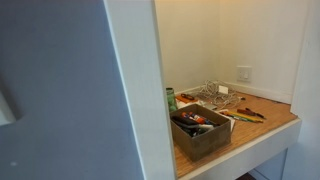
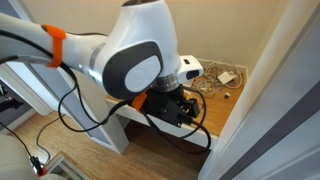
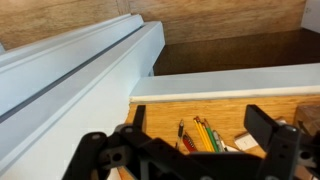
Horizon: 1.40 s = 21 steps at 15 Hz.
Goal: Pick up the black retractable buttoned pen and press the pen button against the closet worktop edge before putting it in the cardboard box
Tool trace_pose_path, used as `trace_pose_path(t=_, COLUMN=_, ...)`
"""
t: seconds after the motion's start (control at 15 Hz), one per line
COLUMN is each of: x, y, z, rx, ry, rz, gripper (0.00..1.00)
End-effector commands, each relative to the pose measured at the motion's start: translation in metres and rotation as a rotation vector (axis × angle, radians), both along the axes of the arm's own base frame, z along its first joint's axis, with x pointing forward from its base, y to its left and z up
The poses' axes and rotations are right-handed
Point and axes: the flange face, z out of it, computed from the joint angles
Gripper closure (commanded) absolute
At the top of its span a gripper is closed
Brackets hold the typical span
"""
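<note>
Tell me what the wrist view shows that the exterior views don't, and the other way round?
Only the wrist view: the claw close up, jaws apart, with slim orange and yellow sticks seen between them. Only the exterior views: white cables, a wall socket and the robot's big white arm. Both: the wooden worktop and the cardboard box.

white alcove walls (image 1: 200,40), brown wood floor (image 2: 150,160).
</note>
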Motion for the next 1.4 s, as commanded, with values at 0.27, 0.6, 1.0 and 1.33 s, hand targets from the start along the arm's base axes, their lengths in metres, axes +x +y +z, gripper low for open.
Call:
trace_pose_path(t=0.27, x=0.078, y=-0.037, z=-0.056, rx=0.046, ry=-0.095, rz=-0.120, gripper=0.00)
trace_pose_path(t=0.6, x=0.112, y=-0.027, z=-0.104, rx=0.031, ry=-0.149, rz=-0.126, gripper=0.00)
trace_pose_path(t=1.0, x=0.131, y=-0.023, z=-0.149, rx=0.002, ry=-0.205, rz=-0.109, gripper=0.00)
trace_pose_path(t=1.33, x=0.124, y=-0.019, z=-0.152, rx=0.005, ry=-0.176, rz=-0.098, gripper=0.00)
